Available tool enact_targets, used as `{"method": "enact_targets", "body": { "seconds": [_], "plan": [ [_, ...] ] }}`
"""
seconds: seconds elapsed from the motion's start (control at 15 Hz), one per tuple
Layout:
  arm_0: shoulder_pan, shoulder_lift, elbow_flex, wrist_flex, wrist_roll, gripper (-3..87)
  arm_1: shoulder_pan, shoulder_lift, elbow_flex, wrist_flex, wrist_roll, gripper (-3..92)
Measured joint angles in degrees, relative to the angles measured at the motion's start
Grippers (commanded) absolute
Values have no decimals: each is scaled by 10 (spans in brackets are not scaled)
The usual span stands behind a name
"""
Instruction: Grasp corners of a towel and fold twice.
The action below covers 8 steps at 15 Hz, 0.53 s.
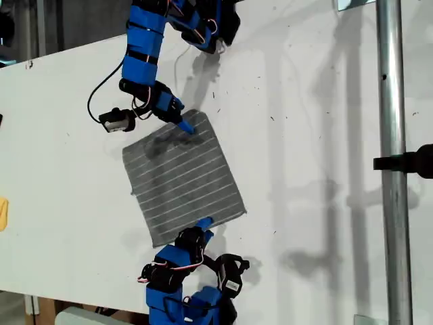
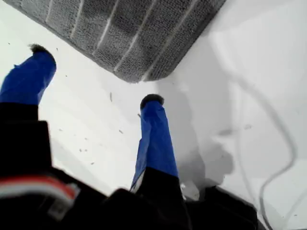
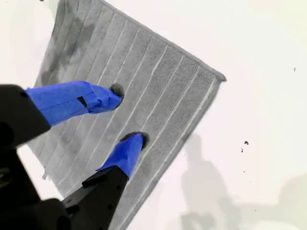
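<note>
The towel (image 1: 183,176) is dark grey with thin white stripes and lies flat on the white table (image 1: 311,135). My first gripper (image 1: 184,125) comes in from the exterior view's top. It is open, and in the first wrist view it (image 2: 96,75) hovers over bare table just short of the towel's (image 2: 129,33) nearest corner (image 2: 132,76). My second gripper (image 1: 201,225) reaches up from the exterior view's bottom. It (image 3: 126,115) is open above the towel (image 3: 158,81), close to a stripe-parallel edge, with a corner (image 3: 221,76) ahead of it. Nothing is held.
A vertical metal pole (image 1: 391,162) with a black clamp (image 1: 414,161) stands at the exterior view's right. A small yellow object (image 1: 3,213) sits at the exterior view's left edge. A black cable (image 1: 95,101) loops on the table beside the first arm.
</note>
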Motion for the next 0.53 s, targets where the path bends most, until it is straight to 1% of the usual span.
{"method": "enact_targets", "body": {
  "seconds": [0.27, 0.4, 0.53],
  "plan": [
    [1, -6, 0, 4, -2, 130, 0, -26, 79, -76, 14, 330],
    [1, -10, 0, 4, -2, 128, 0, -69, 80, -105, 17, 296],
    [1, -9, 0, 11, -2, 129, -12, -126, 61, -110, 17, 252]
  ]
}}
